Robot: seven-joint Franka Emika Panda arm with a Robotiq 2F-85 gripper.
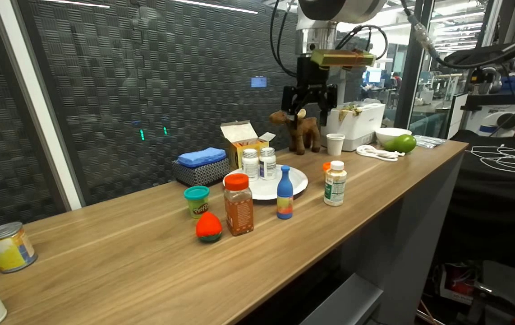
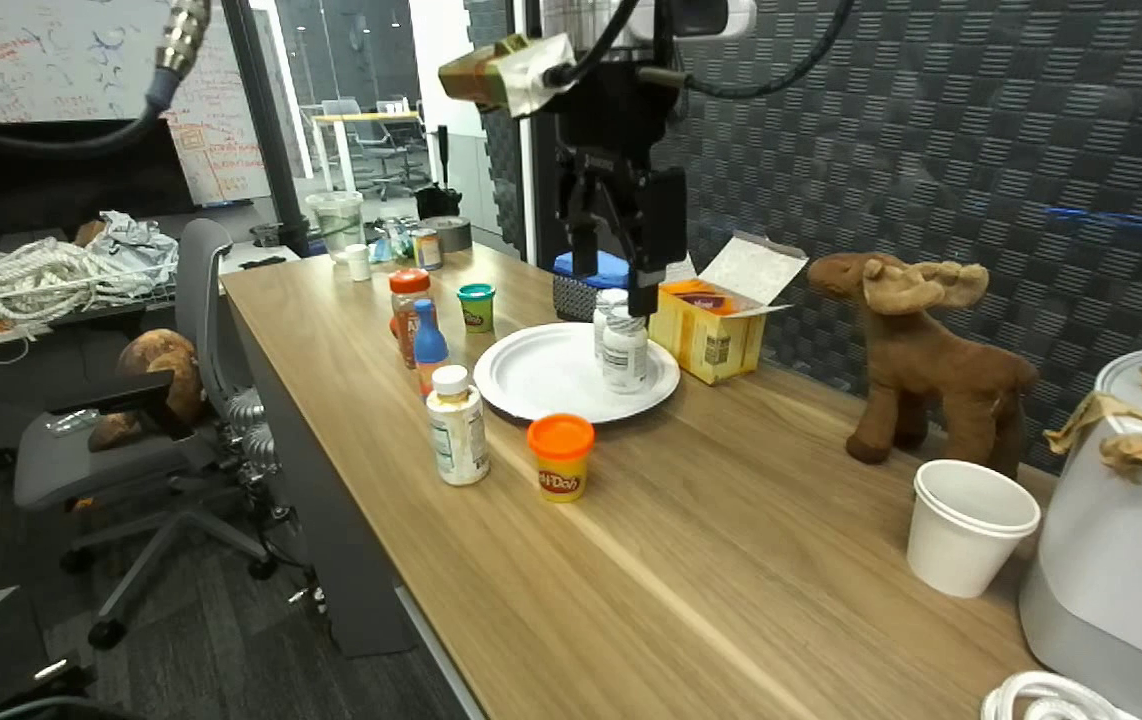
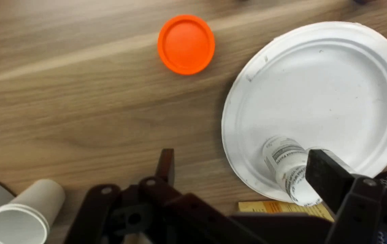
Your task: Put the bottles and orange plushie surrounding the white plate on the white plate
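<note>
Fingers (image 3: 329,179) spread, nothing held; prob. best grip green-label btl (image 1: 334,186) mid-body, lower upright onto plate (image 3: 322,91), clear of 2 white btls (image 1: 268,164).

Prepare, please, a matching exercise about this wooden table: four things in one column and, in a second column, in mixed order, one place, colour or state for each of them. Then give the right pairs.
Things:
1. Two white plastic bottles with white caps
2. Small orange-red plush ball
3. Slim blue bottle with a narrow neck
4. Yellow cardboard box

Places, colours, states:
A. Yellow and red band on its lower half
B. Open at the top, flaps spread
C. Standing on the round white plate
D. Dark green at the bottom

Right pairs: 1-C; 2-D; 3-A; 4-B
</note>
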